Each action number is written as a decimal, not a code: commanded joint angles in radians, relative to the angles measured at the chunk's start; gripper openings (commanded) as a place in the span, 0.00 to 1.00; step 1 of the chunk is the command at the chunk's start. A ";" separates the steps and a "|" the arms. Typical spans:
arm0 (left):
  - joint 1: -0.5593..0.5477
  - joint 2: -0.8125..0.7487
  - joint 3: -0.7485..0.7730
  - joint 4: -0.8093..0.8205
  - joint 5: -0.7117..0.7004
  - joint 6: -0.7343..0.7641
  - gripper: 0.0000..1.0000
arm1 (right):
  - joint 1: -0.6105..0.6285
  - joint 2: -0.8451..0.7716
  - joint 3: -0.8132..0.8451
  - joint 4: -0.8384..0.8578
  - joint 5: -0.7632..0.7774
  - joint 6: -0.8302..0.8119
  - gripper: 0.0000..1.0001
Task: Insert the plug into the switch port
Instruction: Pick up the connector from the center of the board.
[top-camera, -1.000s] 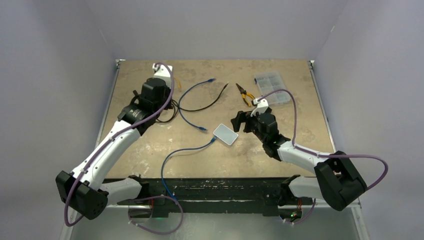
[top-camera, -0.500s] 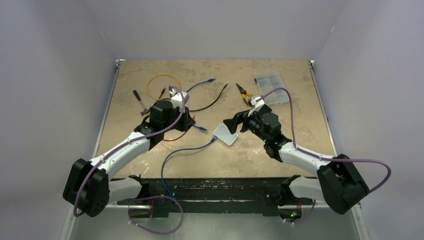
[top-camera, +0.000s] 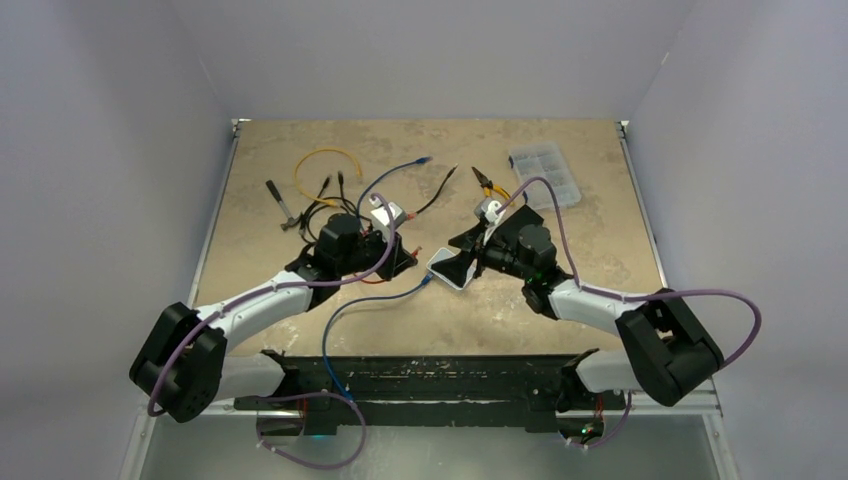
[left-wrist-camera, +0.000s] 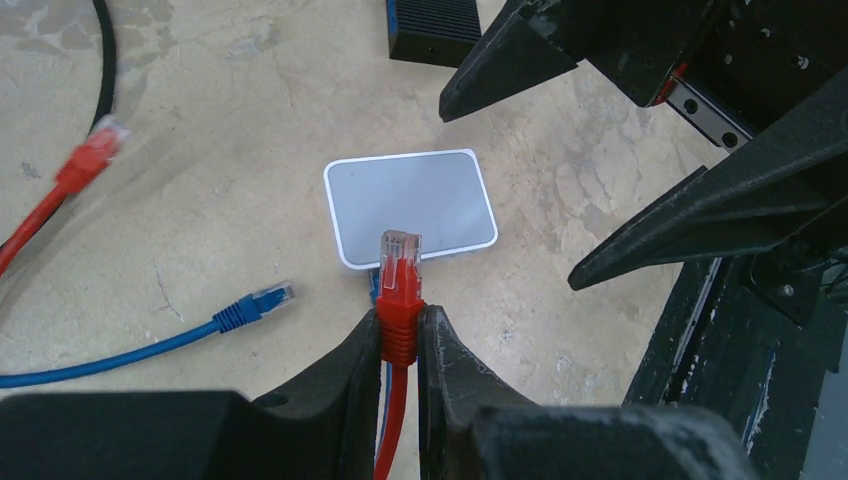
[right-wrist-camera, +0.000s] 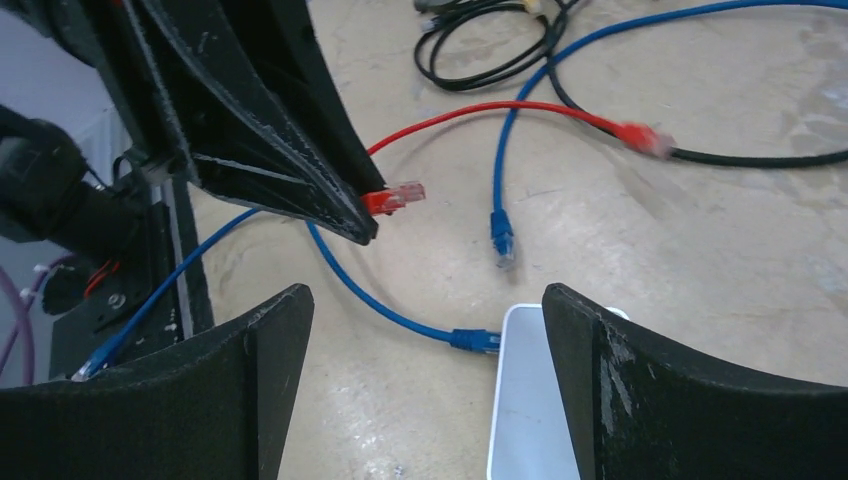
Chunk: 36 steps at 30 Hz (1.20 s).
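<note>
Shows the left gripper (left-wrist-camera: 402, 322) clenched on the red plug (left-wrist-camera: 400, 268) by its boot, with the clear tip sticking out past the fingertips and pointing at the white switch (left-wrist-camera: 410, 205). Puts that plug just short of the switch's near edge in the left wrist view, apart from it and in no port, with its red cable (left-wrist-camera: 394, 430) trailing back between the fingers. Finds the right gripper (right-wrist-camera: 425, 300) on the opposite side of the switch, jaws spread wide and grasping nothing, both fingers in the air, clear of the switch body. Has a blue cable (right-wrist-camera: 400, 318) plugged into the switch edge facing the left gripper. Leaves a loose blue plug (left-wrist-camera: 255, 300) on the table (top-camera: 600, 150) beside the switch, and a second red plug (left-wrist-camera: 95, 150) farther out from it, next to a black cable (left-wrist-camera: 105, 60). Beyond the switch, toward the table's far edge: pliers (top-camera: 490, 188) and a clear organiser box (top-camera: 545, 170).
</note>
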 joint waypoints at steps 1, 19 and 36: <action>-0.015 -0.016 -0.012 0.068 0.047 0.083 0.00 | -0.002 0.013 0.009 0.106 -0.151 -0.013 0.87; -0.105 -0.055 -0.025 0.038 0.016 0.196 0.00 | -0.002 0.079 0.028 0.139 -0.269 -0.003 0.69; -0.212 -0.087 -0.058 0.033 -0.117 0.361 0.01 | -0.002 0.101 0.031 0.155 -0.306 -0.003 0.54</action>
